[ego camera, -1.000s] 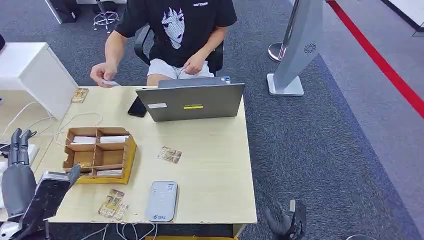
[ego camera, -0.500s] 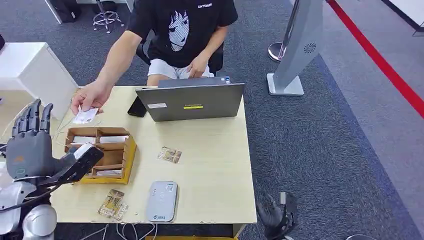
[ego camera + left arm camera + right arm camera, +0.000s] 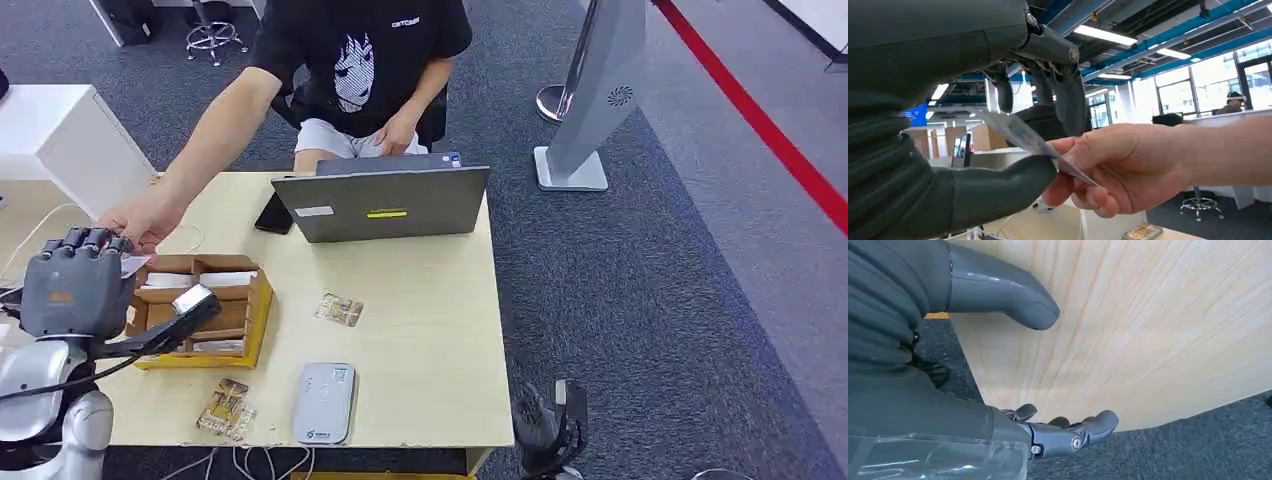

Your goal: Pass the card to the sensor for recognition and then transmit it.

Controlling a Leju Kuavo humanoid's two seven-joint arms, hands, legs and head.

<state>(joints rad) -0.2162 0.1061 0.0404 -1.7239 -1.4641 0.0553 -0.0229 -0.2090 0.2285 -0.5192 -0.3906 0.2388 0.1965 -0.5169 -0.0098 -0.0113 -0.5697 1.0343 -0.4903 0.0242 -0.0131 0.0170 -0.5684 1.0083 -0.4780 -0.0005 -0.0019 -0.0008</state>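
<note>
A person's hand (image 3: 140, 218) reaches over the table's left edge with a pale card (image 3: 1018, 132). My left hand (image 3: 75, 290) is raised there, fingers curled over the card and thumb (image 3: 1008, 187) pressed under it. The person's hand (image 3: 1118, 167) still pinches the card's other end. The grey-white sensor (image 3: 325, 400) lies flat near the table's front edge, well to the right of my left hand. My right hand (image 3: 548, 430) hangs below the table's front right corner, holding nothing, its fingers (image 3: 1073, 435) apart.
A cardboard card box (image 3: 200, 300) with compartments stands by my left hand. Loose card packets (image 3: 340, 310) (image 3: 227, 408) lie on the wooden table (image 3: 430, 320). An open laptop (image 3: 385, 205) and a black phone (image 3: 272, 215) are at the back, with the seated person behind.
The person's hand came down and left with the card, into my left hand. My left hand rose beside the box and its fingers curled in over the card.
</note>
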